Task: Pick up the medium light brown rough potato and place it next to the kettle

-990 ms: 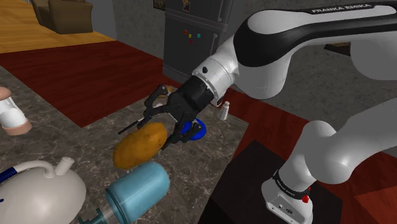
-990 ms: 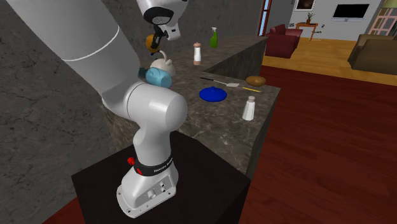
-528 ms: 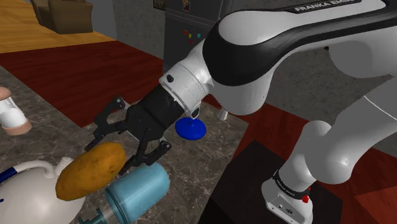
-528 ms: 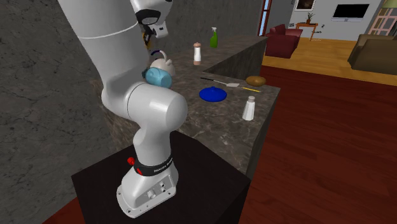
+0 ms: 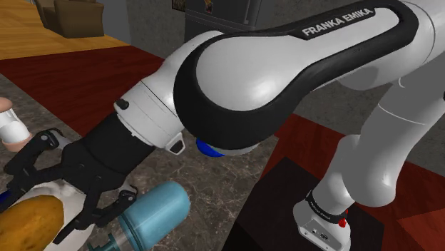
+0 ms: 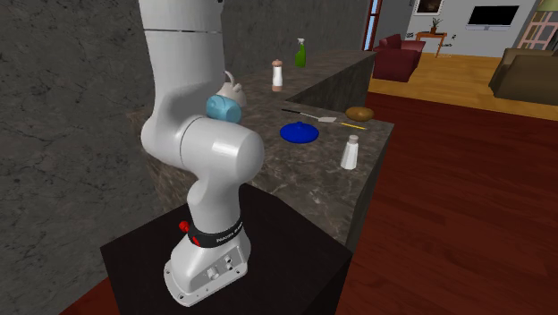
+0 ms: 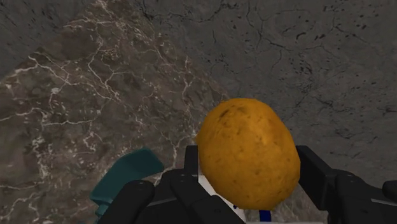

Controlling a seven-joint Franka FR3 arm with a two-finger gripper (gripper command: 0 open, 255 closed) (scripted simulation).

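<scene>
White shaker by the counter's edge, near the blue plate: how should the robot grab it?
Probably around its body's middle, coming straight down from above: the white shaker stands upright and slim, with free room on both sides. The gripper is shut on the potato now, so that goes down first.

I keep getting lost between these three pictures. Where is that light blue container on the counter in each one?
Shoulder view: the light blue container lies at the bottom edge, right of the tool gripping the potato.
Second exterior view: container left of centre, against the white arm, under the white kettle.
Wrist view: probably the teal piece beside the tool.
Shared landmark: the marbled counter.
</scene>
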